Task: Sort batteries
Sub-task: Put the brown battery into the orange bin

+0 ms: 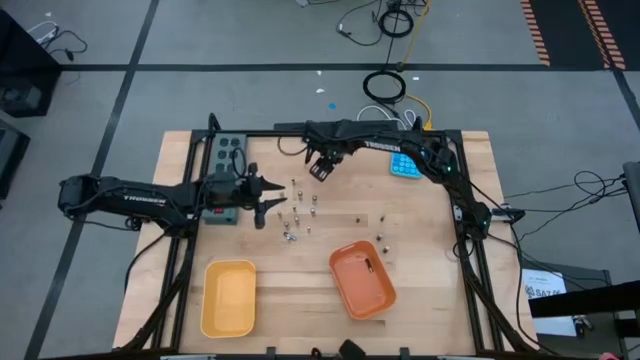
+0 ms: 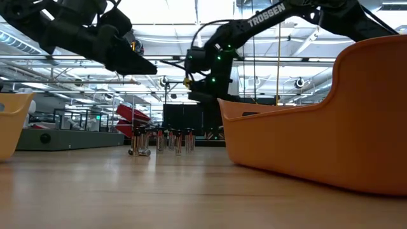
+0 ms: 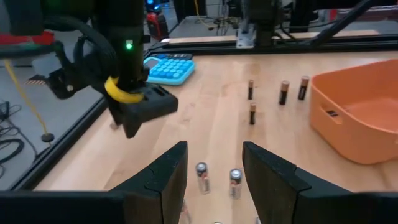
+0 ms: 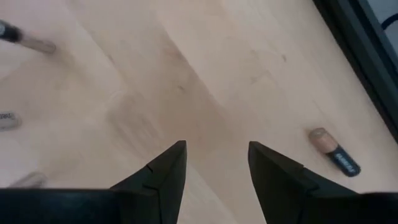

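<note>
Several small batteries [image 1: 296, 212] stand in a loose cluster on the wooden table, mid-left. A few more [image 1: 384, 228] stand apart toward the right. My left gripper [image 1: 272, 203] hovers open at the cluster's left side. In the left wrist view two upright batteries [image 3: 201, 177] [image 3: 235, 183] stand just beyond its open fingers [image 3: 214, 168], untouched. My right gripper [image 1: 320, 170] hangs open above the table behind the cluster, pointing steeply down. One battery [image 4: 336, 152] lies on its side near the table's far edge, beside my right gripper [image 4: 214, 168].
An orange tray [image 1: 375, 295] sits at the front centre-right and a yellow tray [image 1: 228, 310] at the front left. A blue calculator [image 1: 404, 165] and a grey power strip [image 1: 228, 150] lie along the far edge. The black frame rails [image 1: 470, 260] border the table.
</note>
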